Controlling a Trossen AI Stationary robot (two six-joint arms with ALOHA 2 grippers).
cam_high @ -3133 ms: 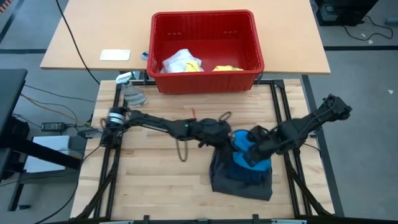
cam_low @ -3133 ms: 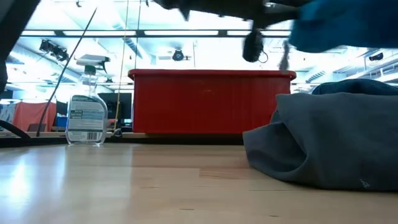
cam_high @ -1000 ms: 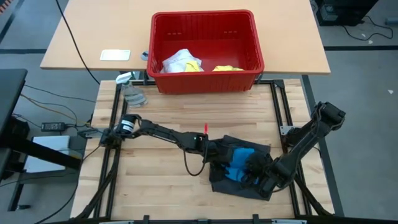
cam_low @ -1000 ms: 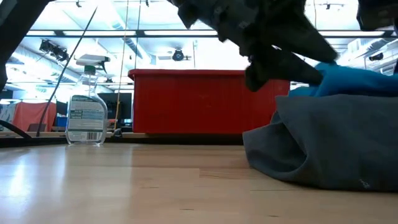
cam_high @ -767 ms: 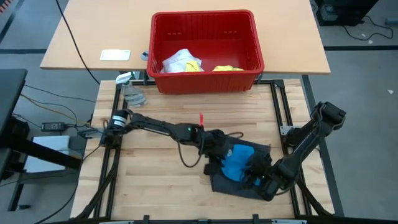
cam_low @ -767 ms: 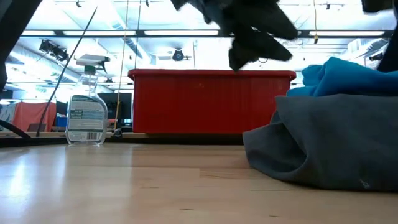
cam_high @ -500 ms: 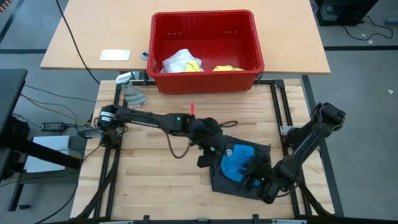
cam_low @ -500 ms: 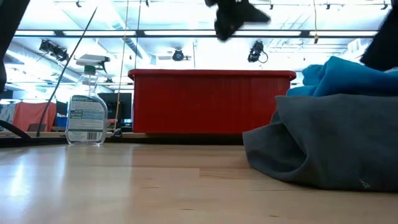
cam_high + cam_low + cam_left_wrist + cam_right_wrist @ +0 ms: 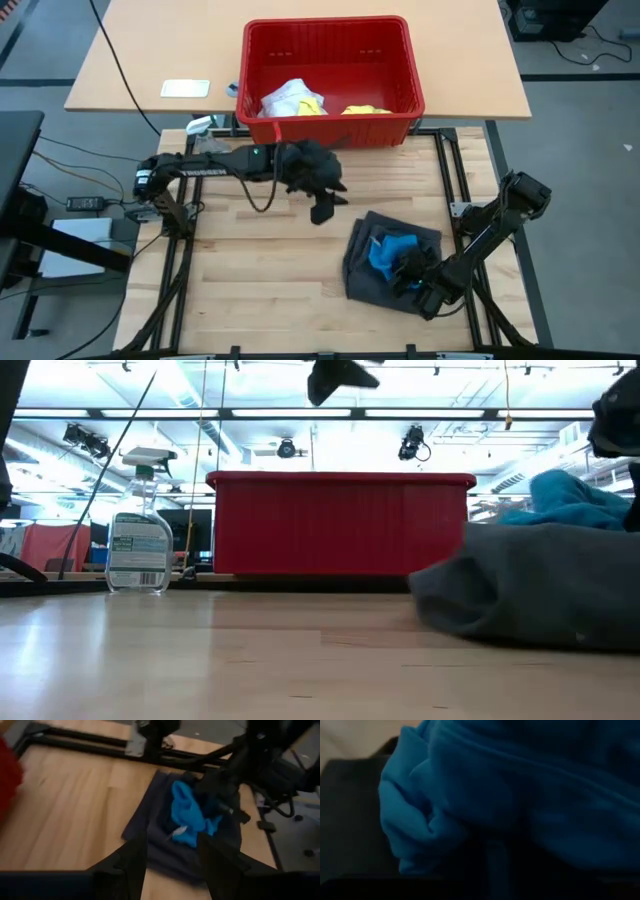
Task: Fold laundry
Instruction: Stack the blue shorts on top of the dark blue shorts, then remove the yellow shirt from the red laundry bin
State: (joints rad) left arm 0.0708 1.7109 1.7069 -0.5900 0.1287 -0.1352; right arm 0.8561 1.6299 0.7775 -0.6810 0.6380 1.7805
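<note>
The dark grey shorts (image 9: 375, 270) lie in a heap on the table's near right, and the bright blue piece (image 9: 384, 254) rests crumpled on top of them (image 9: 187, 815). My right gripper (image 9: 412, 283) is down on the heap's right side, against the blue cloth (image 9: 445, 795). My left gripper (image 9: 323, 208) hangs high over the table's middle in front of the red basket (image 9: 330, 130), open and empty (image 9: 171, 840). Yellow cloth (image 9: 365, 109) and a white and yellow piece (image 9: 292, 100) lie in the basket.
A clear spray bottle (image 9: 138, 550) stands at the table's far left corner (image 9: 210, 150). The red basket stands along the far edge. Bare wood (image 9: 260, 270) spreads left of the heap. A black frame rail (image 9: 455, 175) runs along the right side.
My left gripper has risen from the heap and drawn back toward the far left and the basket, open and empty. My right gripper has sunk lower onto the heap. The shorts' left edge has drawn toward the right, and less of the blue piece shows.
</note>
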